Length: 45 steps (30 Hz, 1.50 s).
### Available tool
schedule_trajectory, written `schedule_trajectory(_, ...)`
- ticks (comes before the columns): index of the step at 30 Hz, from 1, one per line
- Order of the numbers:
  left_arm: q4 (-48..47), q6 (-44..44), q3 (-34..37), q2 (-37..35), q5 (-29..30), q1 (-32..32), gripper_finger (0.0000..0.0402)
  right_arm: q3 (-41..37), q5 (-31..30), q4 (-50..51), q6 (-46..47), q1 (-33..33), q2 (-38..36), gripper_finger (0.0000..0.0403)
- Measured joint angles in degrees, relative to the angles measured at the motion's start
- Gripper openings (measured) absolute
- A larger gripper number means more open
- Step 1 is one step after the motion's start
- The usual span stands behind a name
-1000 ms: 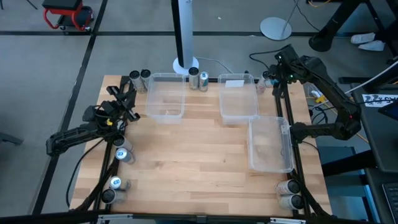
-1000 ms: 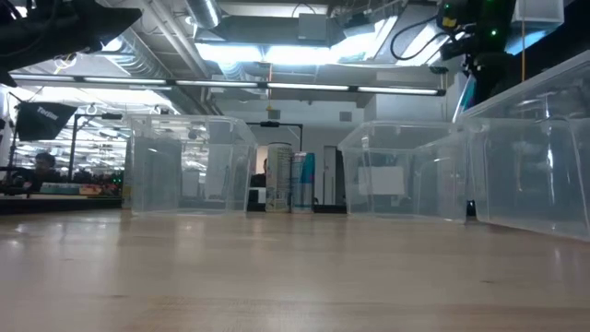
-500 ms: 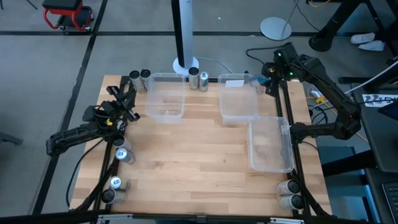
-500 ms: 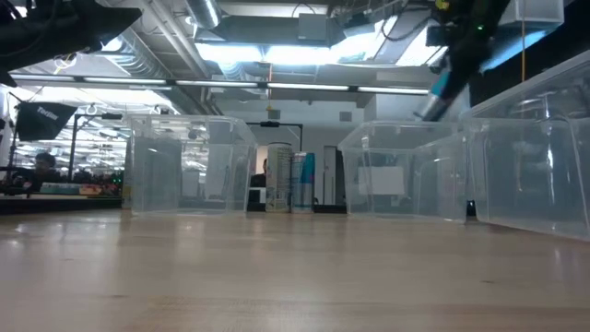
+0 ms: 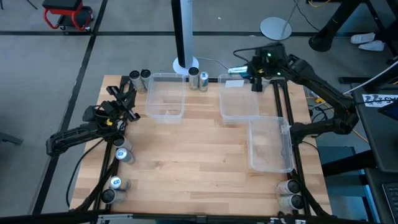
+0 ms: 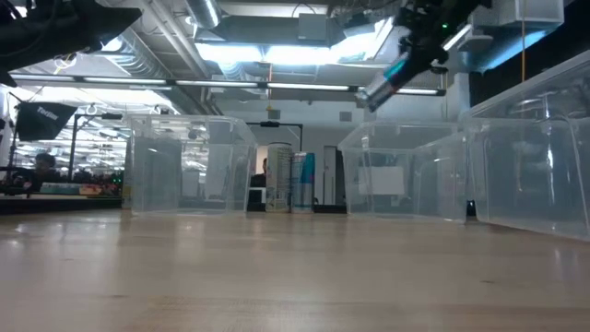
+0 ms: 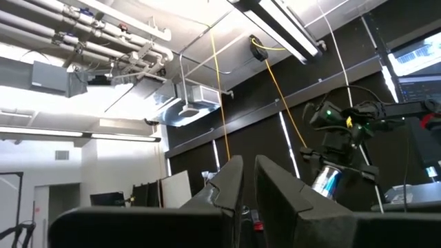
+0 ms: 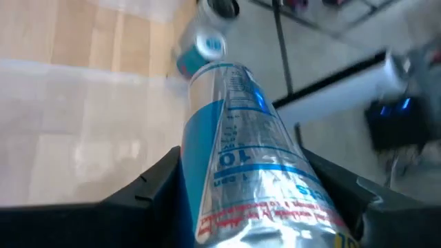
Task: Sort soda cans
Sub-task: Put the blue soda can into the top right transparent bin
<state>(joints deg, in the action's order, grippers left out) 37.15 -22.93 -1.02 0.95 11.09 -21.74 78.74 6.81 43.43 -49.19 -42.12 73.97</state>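
Above the far rim of the middle clear bin (image 5: 239, 99), the blue-and-silver soda can (image 5: 238, 70) lies tilted sideways in my right hand (image 5: 252, 71), clamped between both fingers. Two cans (image 5: 198, 79) stand just left of that bin. My left hand (image 5: 127, 93) waits closed, empty, at the bench's (image 5: 186, 162) left side.

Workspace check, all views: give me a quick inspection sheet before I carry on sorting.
Surface: wooden table, bare in the middle.
Job's things: blue-and-silver can held tilted above the middle bin; other cans stand along the table's edges and corners.
Clutter: three clear bins, no cans seen inside.
Grippers: right pincer shut on the can at the table's far side; left pincer shut, empty, waiting near the left edge.
Cables: wiring off the table's right side.
Surroundings: white stand base on the floor.
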Motion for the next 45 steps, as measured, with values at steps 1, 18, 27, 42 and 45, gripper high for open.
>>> schedule_trajectory(1,0.03,0.02,0.00,0.00,-0.02,0.01,0.0031,0.91,-0.18,-0.25,-0.94,0.87,0.99,0.0229)
schedule_trajectory(18,-0.01,1.52,0.00,-0.02,-0.02,0.01,0.0031,22.16,-20.65,33.35,-6.55,7.23,26.04,0.0230)
schedule_trajectory(27,-0.07,1.74,0.00,-0.02,-0.02,0.00,0.0031,20.15,-22.71,34.39,-6.73,7.23,31.47,0.0230)
schedule_trajectory(42,-0.09,1.74,0.00,-0.02,-0.02,0.01,0.0031,20.13,-22.49,31.78,-8.81,7.22,38.58,0.0230)
schedule_trajectory(45,-0.07,1.74,0.00,0.00,-0.02,0.01,0.0031,20.11,-22.23,31.51,-9.58,7.21,39.82,0.0230)
